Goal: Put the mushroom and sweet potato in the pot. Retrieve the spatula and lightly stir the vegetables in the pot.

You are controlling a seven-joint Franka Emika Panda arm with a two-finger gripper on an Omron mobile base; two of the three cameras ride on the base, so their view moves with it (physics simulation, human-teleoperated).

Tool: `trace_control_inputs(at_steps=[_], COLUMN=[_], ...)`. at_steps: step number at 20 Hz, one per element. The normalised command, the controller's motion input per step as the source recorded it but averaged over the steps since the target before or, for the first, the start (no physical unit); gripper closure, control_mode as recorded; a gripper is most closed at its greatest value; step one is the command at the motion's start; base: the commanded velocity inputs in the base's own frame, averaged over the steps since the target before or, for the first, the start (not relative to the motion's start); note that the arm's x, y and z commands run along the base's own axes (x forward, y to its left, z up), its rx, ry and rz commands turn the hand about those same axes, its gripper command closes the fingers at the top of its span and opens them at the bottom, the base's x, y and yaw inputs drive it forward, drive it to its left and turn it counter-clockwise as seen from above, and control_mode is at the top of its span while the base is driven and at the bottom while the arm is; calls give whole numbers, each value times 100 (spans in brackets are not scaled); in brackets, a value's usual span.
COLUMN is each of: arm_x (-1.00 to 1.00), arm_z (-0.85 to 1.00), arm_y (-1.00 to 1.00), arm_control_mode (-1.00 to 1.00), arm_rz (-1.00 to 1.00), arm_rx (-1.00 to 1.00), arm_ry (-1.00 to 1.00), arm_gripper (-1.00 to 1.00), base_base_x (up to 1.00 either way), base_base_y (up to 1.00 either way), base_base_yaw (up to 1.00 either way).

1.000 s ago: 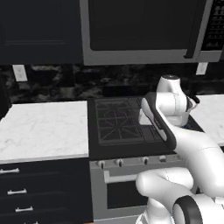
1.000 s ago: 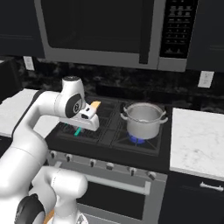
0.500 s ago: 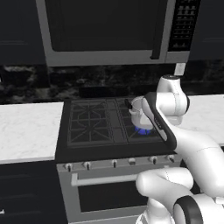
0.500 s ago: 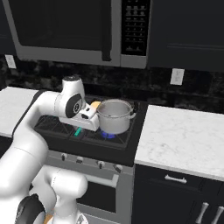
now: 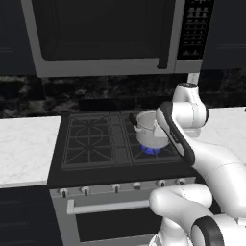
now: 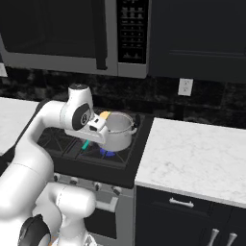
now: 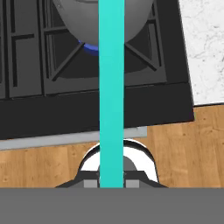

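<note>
My gripper (image 6: pixel 96 129) is shut on the spatula, just left of the pot (image 6: pixel 119 132). Its teal handle (image 6: pixel 85 144) sticks down and to the left, and its yellow blade (image 6: pixel 104 115) rises beside the pot's rim. In the hand view the teal handle (image 7: pixel 111 87) runs straight up from my gripper (image 7: pixel 111 183) across the pot's underside (image 7: pixel 78 13). The shiny silver pot (image 5: pixel 149 129) stands on the front right burner, partly behind my arm. The mushroom and the sweet potato are hidden.
A blue flame (image 5: pixel 151 150) burns under the pot on the black stove (image 5: pixel 91 144). A microwave (image 5: pixel 105 38) hangs above. White marble counters lie left (image 5: pixel 24 149) and right (image 6: pixel 192 158) of the stove. A wall outlet (image 6: pixel 184 87) sits behind the right counter.
The whole scene has slid left in both base views, so the base has driven right. The stove and pot now sit nearer the arm. The gripper keeps the spatula.
</note>
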Motion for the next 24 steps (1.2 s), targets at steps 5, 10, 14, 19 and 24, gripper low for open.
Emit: trace_control_inputs(at_steps=[5, 10, 14, 19, 24], arm_x=[0, 0, 0, 1, 0], arm_z=[0, 0, 0, 0, 0], arm_y=[0, 0, 0, 0, 0], arm_control_mode=[100, 100, 100, -100, -100], arm_rz=[0, 0, 0, 0, 0], arm_rx=[0, 0, 0, 0, 0], arm_ry=[0, 0, 0, 0, 0], arm_gripper=[100, 100, 100, 100, 100], base_base_x=[50, 30, 15, 23, 0], base_base_y=[0, 0, 0, 0, 0], base_base_yaw=[0, 0, 0, 0, 0])
